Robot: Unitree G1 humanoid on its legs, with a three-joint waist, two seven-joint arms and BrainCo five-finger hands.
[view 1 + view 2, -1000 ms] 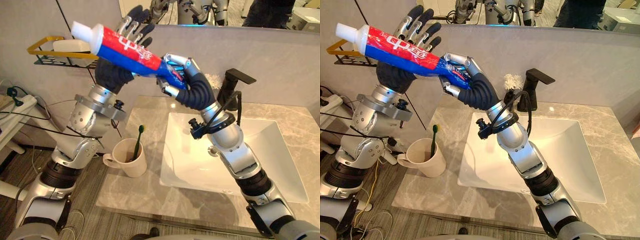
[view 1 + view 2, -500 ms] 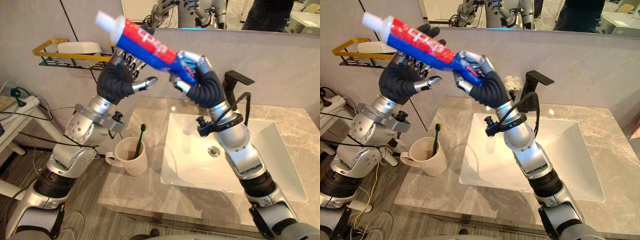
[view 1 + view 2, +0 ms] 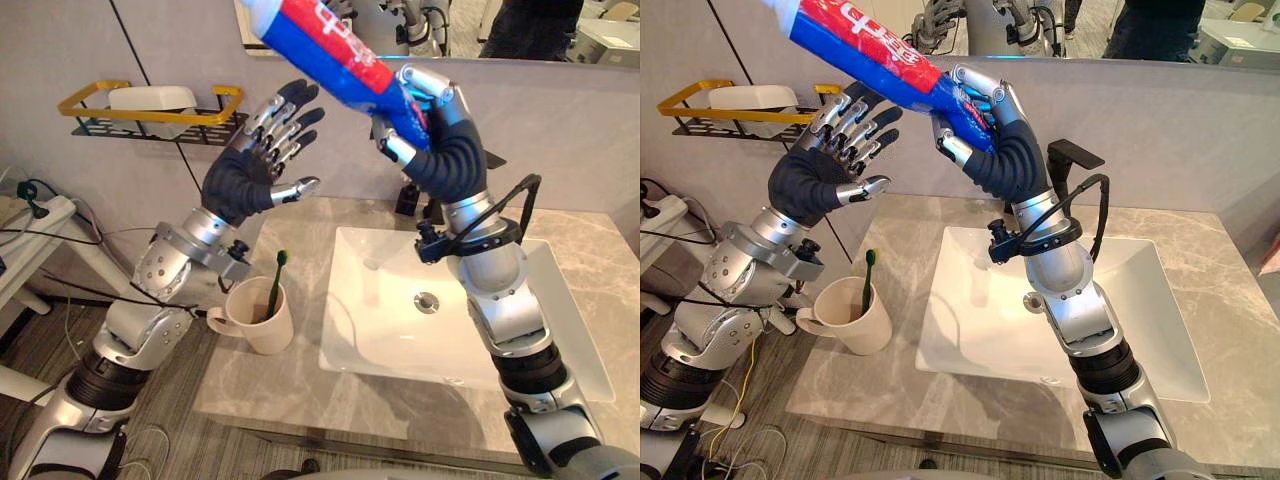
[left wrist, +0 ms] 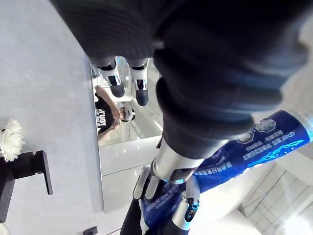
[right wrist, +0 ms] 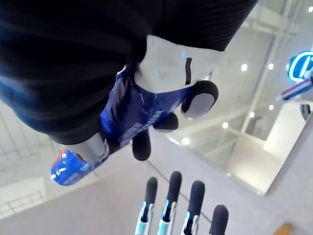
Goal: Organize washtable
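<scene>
Left eye view: cream mug [image 3: 262, 320] on the marbled counter [image 3: 290, 392] holds one green-tipped toothbrush [image 3: 276, 283], which leans on the rim. Yellow-railed wall rack [image 3: 70, 98] carries a white rounded box [image 3: 150, 97], possibly a soap dish. Right hand [image 3: 442, 132], high above the white rectangular basin [image 3: 572, 342], has fingers curled round the red-and-blue toothpaste tube [image 3: 335, 45]; the cap end is cut off. Left hand [image 3: 240, 185] is spread wide and empty. Black faucet [image 3: 1072, 156] is partly hidden behind the right arm.

Plain grey wall [image 3: 60, 50]; mirror [image 3: 1160, 30] high on the back wall. Grey-veined marble worktop [image 3: 300, 390], white rectangular basin [image 3: 560, 320] toward its right edge, black tap [image 3: 1070, 157] at its back edge. Yellow-rimmed wire shelf [image 3: 140, 116] on the wall, left. Grey plank floor [image 3: 45, 335].
</scene>
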